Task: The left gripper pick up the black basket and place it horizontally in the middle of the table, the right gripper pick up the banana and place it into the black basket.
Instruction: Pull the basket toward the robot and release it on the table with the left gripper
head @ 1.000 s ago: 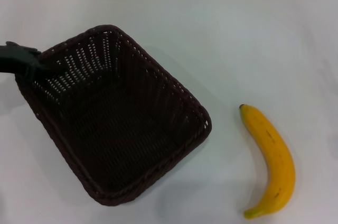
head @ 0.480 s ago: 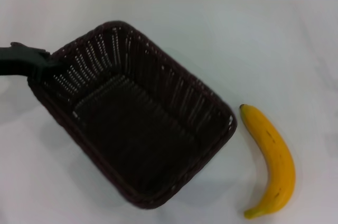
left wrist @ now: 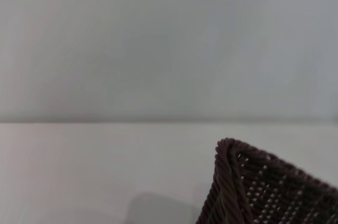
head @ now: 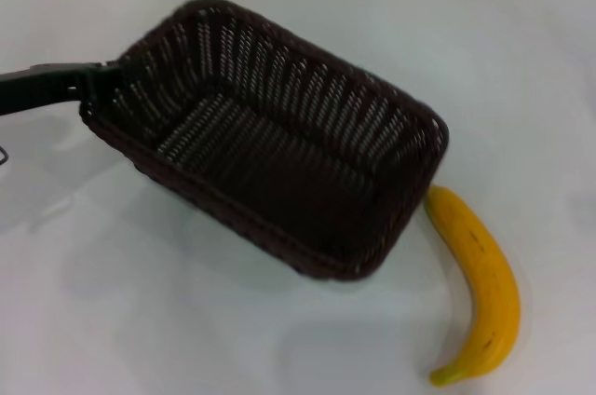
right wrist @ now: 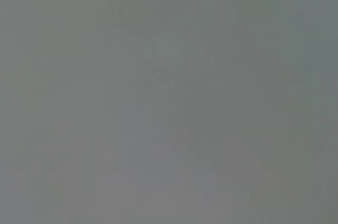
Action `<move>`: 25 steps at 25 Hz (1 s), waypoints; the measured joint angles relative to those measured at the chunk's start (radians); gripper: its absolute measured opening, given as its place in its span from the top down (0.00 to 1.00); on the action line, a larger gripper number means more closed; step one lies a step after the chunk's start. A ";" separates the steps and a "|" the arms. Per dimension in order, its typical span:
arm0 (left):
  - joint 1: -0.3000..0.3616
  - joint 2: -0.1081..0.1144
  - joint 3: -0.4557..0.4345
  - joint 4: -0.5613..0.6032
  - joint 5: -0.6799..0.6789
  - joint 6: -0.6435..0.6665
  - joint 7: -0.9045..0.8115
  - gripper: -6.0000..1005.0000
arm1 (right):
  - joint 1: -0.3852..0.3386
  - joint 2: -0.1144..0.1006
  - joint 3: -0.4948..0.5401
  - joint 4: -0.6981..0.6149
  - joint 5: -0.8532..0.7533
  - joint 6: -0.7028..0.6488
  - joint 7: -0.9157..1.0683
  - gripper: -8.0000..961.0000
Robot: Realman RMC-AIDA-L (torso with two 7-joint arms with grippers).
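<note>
Basket (head: 279,134) of dark woven wicker hangs tilted above the white table (head: 140,320), its left short end raised and its open mouth turned toward the near edge. At that raised end the left gripper (head: 98,83) reaches in from the left edge and is clamped onto the braided rim. The basket's lower right corner sits just beside the stem end of the banana (head: 484,288), though contact cannot be judged. That banana lies flat near the near right corner, curving toward the right edge. From the left wrist view, one braided corner of the basket (left wrist: 248,187) shows against the tabletop. No right gripper is visible anywhere.
</note>
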 joint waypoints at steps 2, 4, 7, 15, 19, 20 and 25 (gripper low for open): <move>0.029 -0.001 0.014 0.001 -0.059 -0.030 -0.031 0.81 | 0.015 -0.019 -0.002 0.017 -0.002 -0.051 0.002 0.09; 0.056 -0.002 0.045 0.003 -0.112 -0.064 -0.050 0.81 | 0.034 -0.040 -0.003 0.025 -0.003 -0.090 0.001 0.09; 0.079 -0.001 0.097 0.001 -0.166 -0.108 -0.083 0.81 | 0.065 -0.068 -0.001 0.030 -0.004 -0.128 -0.002 0.09; 0.072 0.011 0.143 0.024 -0.064 -0.104 -0.358 0.81 | 0.127 -0.097 -0.008 0.100 -0.038 -0.325 -0.004 0.09; 0.078 0.019 0.139 0.095 0.089 -0.003 -0.487 0.81 | 0.129 -0.066 -0.003 0.111 -0.066 -0.313 -0.018 0.09; 0.076 0.025 0.138 0.106 0.107 0.019 -0.502 0.81 | 0.127 -0.059 -0.003 0.114 -0.066 -0.306 -0.020 0.09; 0.069 0.067 0.136 0.154 0.160 0.130 -0.547 0.81 | 0.115 -0.019 -0.002 0.123 -0.066 -0.277 -0.041 0.09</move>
